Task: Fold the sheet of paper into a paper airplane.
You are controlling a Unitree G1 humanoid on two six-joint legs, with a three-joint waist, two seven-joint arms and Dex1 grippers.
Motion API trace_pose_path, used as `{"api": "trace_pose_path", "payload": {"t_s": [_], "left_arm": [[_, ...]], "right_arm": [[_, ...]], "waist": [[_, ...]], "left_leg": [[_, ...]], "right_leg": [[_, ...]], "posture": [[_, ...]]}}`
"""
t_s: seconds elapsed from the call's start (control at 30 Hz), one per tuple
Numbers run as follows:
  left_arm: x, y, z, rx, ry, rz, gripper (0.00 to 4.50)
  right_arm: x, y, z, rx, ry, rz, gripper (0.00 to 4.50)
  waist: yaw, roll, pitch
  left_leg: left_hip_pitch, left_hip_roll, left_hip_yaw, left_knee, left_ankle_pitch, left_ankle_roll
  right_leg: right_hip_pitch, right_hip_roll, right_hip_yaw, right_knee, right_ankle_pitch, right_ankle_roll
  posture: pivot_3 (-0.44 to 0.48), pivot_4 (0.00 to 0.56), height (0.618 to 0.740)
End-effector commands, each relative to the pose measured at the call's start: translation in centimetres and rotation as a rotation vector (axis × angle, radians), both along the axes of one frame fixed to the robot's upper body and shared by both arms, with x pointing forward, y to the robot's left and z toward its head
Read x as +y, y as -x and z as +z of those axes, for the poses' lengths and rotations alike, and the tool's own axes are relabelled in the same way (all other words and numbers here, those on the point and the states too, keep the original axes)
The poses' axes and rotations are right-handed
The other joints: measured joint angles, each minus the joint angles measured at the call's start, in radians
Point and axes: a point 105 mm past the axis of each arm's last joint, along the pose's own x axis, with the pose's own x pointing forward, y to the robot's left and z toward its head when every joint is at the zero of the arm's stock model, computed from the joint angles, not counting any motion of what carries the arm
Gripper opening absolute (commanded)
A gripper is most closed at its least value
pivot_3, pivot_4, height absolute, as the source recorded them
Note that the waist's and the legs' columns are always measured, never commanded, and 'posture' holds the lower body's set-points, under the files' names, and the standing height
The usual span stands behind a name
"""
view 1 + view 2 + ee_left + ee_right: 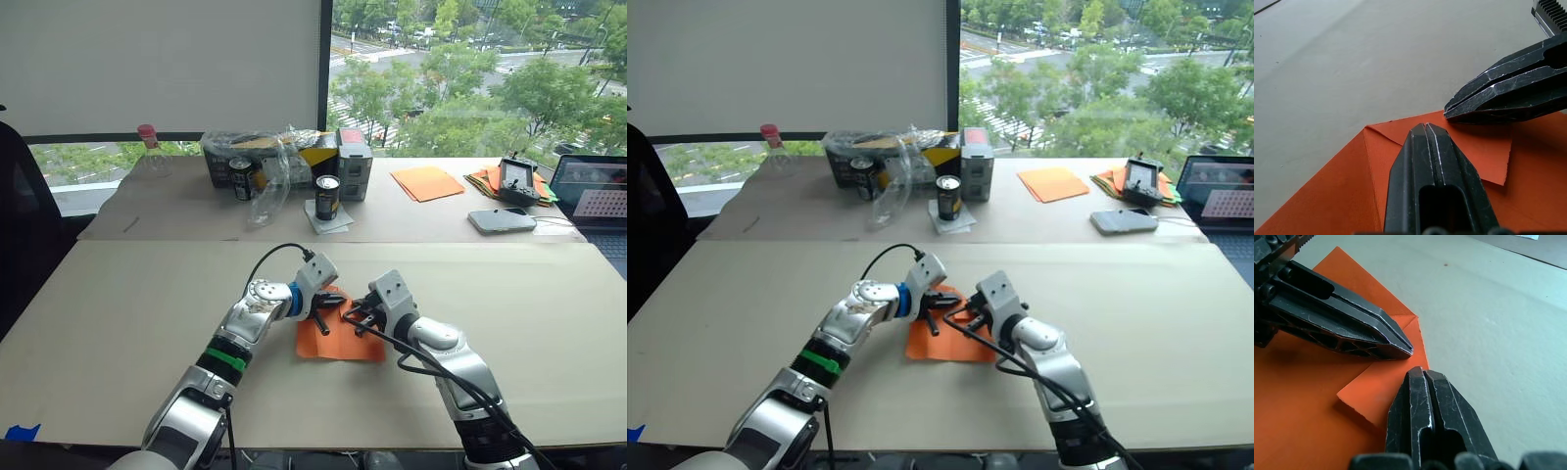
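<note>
The sheet of paper [339,343], bright orange, lies flat on the near table with one corner folded over into a small triangular flap [1484,152]. My left gripper [333,300] is shut, and its tip rests on the paper at the flap's folded edge [1425,126]. My right gripper [356,313] is also shut. It comes in from the other side with its tip on the flap [1422,372]. The two tips sit almost together over the sheet's far corner. No paper is caught between either pair of fingers.
On the far table lie a stack of orange sheets [427,182], a multicoloured paper bundle [485,183] under a black controller [517,180], a grey device [502,220] and a laptop [596,192]. Two cans [327,197], boxes and a plastic bag [269,176] stand mid-back. A black chair [20,225] is at left.
</note>
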Motion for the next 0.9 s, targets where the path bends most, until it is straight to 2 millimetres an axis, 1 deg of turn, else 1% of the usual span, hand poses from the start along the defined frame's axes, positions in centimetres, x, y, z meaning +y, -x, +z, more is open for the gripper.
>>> {"api": "trace_pose_path", "payload": {"t_s": [0.03,0.17,0.3,0.43,0.57,0.7,0.77,0.83,0.87,0.9], "left_arm": [[-0.1,-0.1,-0.9,0.023,-0.029,0.006,0.0],[-0.2,-0.4,-0.8,0.014,-0.023,0.012,0.0],[-0.5,-0.3,-1.0,0.014,-0.028,-0.008,0.0],[-0.6,-0.3,-1.3,0.017,-0.028,-0.012,0.0],[-0.7,-0.2,-1.5,0.022,-0.027,-0.016,0.0],[-1.0,-0.1,-1.6,0.025,-0.024,-0.025,0.0],[-1.1,-0.1,-1.6,0.026,-0.023,-0.028,0.0],[-1.2,-0.1,-1.6,0.025,-0.022,-0.029,0.0],[-1.2,-0.2,-1.5,0.023,-0.021,-0.03,0.0],[-1.2,-0.2,-1.5,0.021,-0.021,-0.032,0.0]], "right_arm": [[0.3,0.1,-0.8,0.015,-0.001,-0.003,0.02],[-0.3,0.3,-1.4,0.038,0.013,-0.034,0.02],[-1.4,1.2,-1.6,0.054,0.016,-0.049,0.02],[-3.0,2.8,-2.1,0.085,0.013,-0.076,0.02],[-4.8,4.2,-3.0,0.129,0.007,-0.132,0.02],[-5.5,5.2,-3.3,0.155,-0.028,-0.168,0.02],[-5.6,5.3,-2.8,0.141,-0.052,-0.178,0.02],[-5.2,4.6,-0.5,0.047,-0.089,-0.164,0.02],[-4.4,4.3,1.2,-0.013,-0.136,-0.129,0.02],[-3.9,4.2,2.3,-0.051,-0.17,-0.103,0.02]], "waist": [[0.0,0.0,0.0],[0.001,0.0,0.0],[0.005,0.0,0.0],[0.009,0.0,-0.001],[0.011,0.0,-0.002],[0.016,-0.001,-0.002],[0.017,-0.001,-0.002],[0.019,-0.001,-0.002],[0.019,-0.001,-0.002],[0.018,-0.001,-0.002]], "left_leg": [[0.0,0.0,0.0,0.0,0.0,0.0],[0.0,0.0,0.0,0.0,0.0,0.0],[0.0,0.0,0.0,0.0,0.0,0.0],[0.0,0.0,0.0,0.0,0.0,0.0],[0.001,0.0,0.0,0.0,0.0,0.0],[0.002,0.0,0.0,0.0,0.0,0.0],[0.002,0.0,0.0,0.0,0.0,0.001],[0.002,0.0,0.0,0.0,0.0,0.001],[0.002,0.0,0.0,0.0,0.0,0.001],[0.002,0.0,0.0,0.0,0.0,0.001]], "right_leg": [[0.0,0.0,0.0,0.0,0.0,0.0],[0.0,0.0,0.0,0.0,0.0,0.0],[0.001,0.0,0.0,0.0,0.0,0.0],[0.001,0.0,0.0,0.0,0.0,0.0],[0.002,0.0,0.0,-0.001,0.0,0.001],[0.003,0.0,0.0,-0.001,-0.001,0.001],[0.003,0.0,0.0,-0.001,-0.001,0.001],[0.003,0.0,0.0,-0.001,-0.001,0.001],[0.003,0.0,0.0,-0.001,-0.001,0.001],[0.003,0.0,0.0,-0.001,-0.001,0.001]], "posture": [[0.0,0.15,0.67],[0.0,0.15,0.67],[0.0,0.15,0.67],[0.0,0.15,0.67],[0.0,0.15,0.67],[0.0,0.15,0.67],[0.0,0.15,0.67],[0.0,0.15,0.67],[0.0,0.15,0.67],[0.0,0.15,0.67]]}}
